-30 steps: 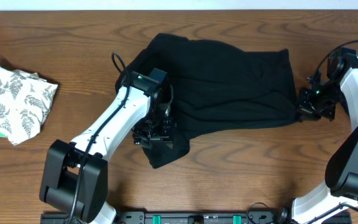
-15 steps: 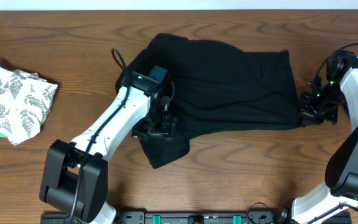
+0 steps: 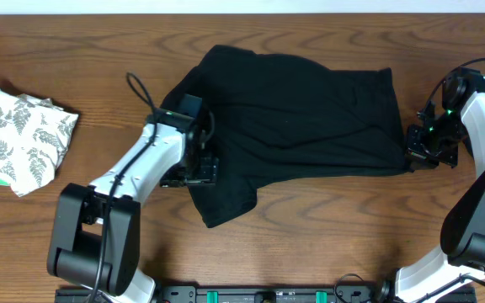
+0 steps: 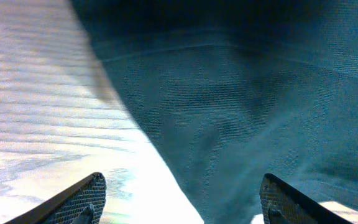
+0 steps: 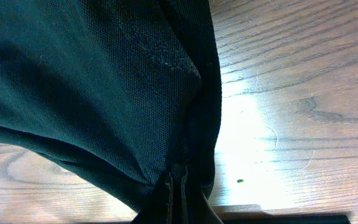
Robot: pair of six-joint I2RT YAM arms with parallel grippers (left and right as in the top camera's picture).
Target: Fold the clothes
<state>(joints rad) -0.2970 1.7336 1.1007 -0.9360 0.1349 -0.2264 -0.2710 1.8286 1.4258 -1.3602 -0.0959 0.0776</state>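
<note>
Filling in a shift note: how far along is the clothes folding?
Early. Done: the black garment lies spread on the table, with no neat fold. In hand: the right gripper, jaws shut, pinches its right edge; the left gripper hangs open over its lower-left edge. Left: folding it.

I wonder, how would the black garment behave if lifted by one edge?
Probably floppy: the black garment lies in soft folds and bunches where the right pincer pinches it. Likely light, given its thin mesh weave.
</note>
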